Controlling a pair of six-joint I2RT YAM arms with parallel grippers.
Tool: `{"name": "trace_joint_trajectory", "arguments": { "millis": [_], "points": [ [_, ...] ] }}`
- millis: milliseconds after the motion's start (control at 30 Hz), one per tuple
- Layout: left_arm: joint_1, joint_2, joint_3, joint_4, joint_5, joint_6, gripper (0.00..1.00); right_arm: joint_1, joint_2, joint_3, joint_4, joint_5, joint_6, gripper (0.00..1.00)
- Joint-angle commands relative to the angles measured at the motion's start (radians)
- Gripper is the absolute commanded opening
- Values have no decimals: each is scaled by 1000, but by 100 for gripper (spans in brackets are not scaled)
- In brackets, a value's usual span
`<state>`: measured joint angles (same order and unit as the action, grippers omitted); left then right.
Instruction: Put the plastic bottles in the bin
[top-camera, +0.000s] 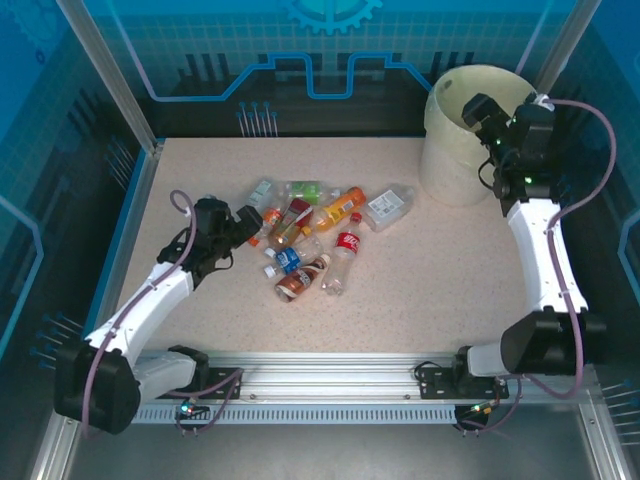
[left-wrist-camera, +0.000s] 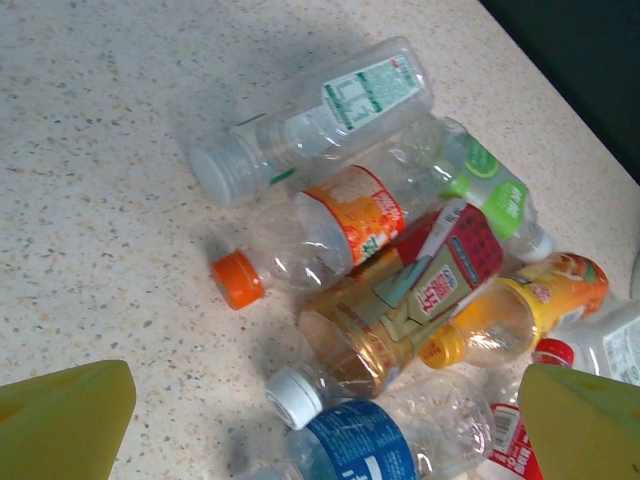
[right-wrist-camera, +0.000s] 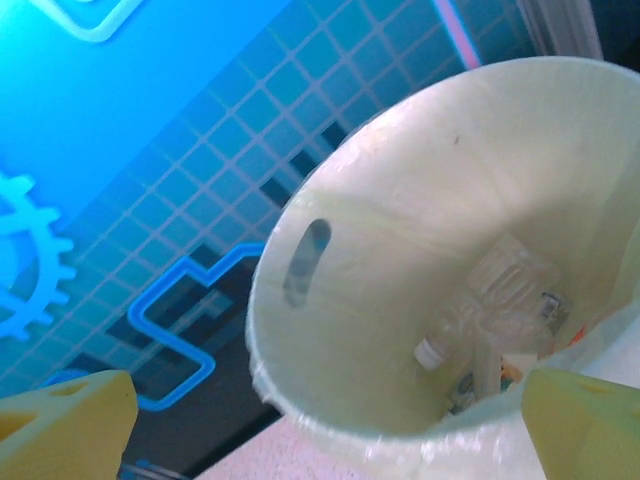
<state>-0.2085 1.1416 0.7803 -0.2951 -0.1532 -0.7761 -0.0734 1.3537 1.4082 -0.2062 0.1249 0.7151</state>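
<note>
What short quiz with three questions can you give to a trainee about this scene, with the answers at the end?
1. True or false: the right tool hangs over the bin with its jaws open.
2. Which things lie just ahead of the left tool? A) the plastic bottles B) the bin C) a folded cloth
3. In the left wrist view, what colour is the cap of the bottle with the blue label?
Key: 1 true. 2 A. 3 white.
</note>
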Motion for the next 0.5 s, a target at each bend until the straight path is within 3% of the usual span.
{"name": "trace_joint_trajectory", "arguments": {
  "millis": [0,233,467],
  "points": [
    [36,57,58,-42,64,54,99,35,-79,-81,-27,-51,-71,100],
    [82,239,200,-105,110,221,99,70,-164,-203,-114,-148,-120,100],
    [123,471,420,-198,119,444,99,87,-203,-279,-145,-143,-115,100]
  ]
}}
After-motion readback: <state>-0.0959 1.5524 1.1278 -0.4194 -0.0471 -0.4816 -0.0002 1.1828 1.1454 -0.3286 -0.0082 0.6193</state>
